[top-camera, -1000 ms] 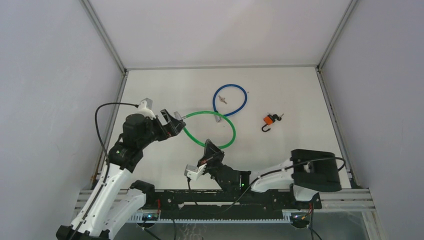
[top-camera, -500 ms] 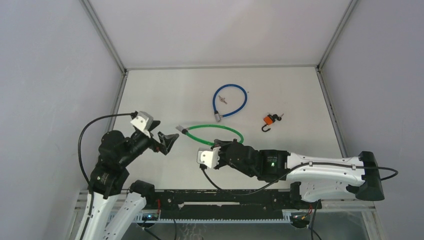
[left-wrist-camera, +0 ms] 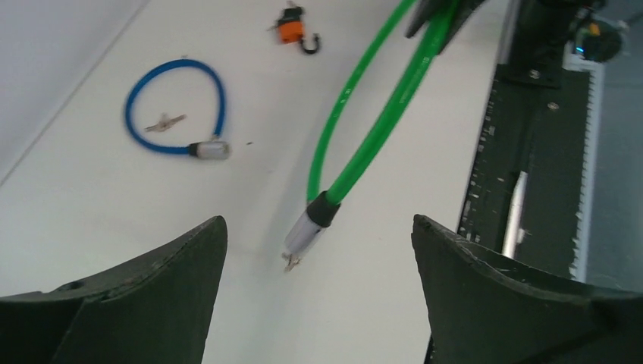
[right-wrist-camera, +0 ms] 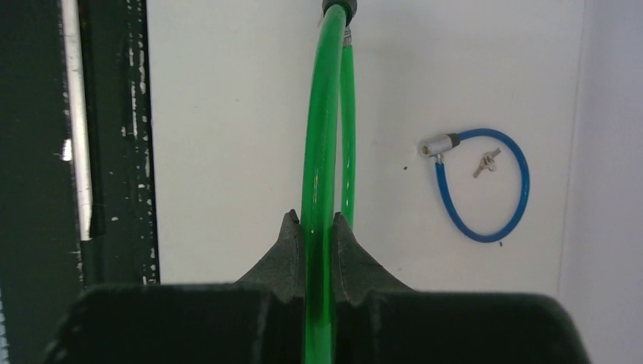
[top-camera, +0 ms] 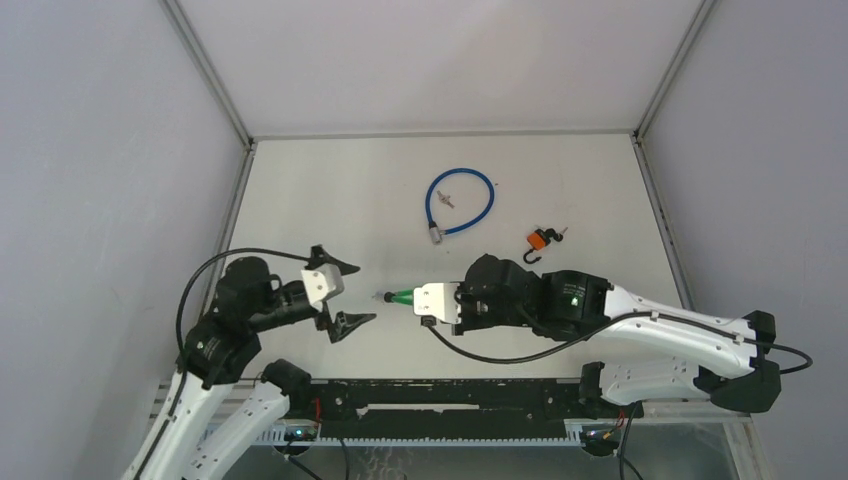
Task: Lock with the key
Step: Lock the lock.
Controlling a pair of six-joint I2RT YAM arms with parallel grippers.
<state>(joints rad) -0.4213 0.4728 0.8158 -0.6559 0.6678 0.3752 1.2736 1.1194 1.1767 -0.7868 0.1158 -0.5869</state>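
Note:
My right gripper (right-wrist-camera: 318, 227) is shut on the green cable lock (right-wrist-camera: 321, 152) and holds it off the table, folded into a narrow loop. The lock's silver end (left-wrist-camera: 306, 232) points towards my left gripper, and a small key (left-wrist-camera: 292, 262) sticks out of its tip. In the top view only a short piece of the green lock (top-camera: 398, 296) shows beyond the right wrist. My left gripper (top-camera: 345, 293) stands wide open a little left of that end. Its dark fingers (left-wrist-camera: 144, 303) frame the key without touching it.
A blue cable lock (top-camera: 461, 201) lies at the back middle with a loose key (top-camera: 446, 199) inside its loop. An orange padlock (top-camera: 540, 240) with an open shackle lies right of it. The black base rail (left-wrist-camera: 538, 152) runs along the near edge.
The right arm lifted the green lock and carried it toward the front, folding the loop narrow. The left arm drew back and turned so its open jaws face the lock's end.

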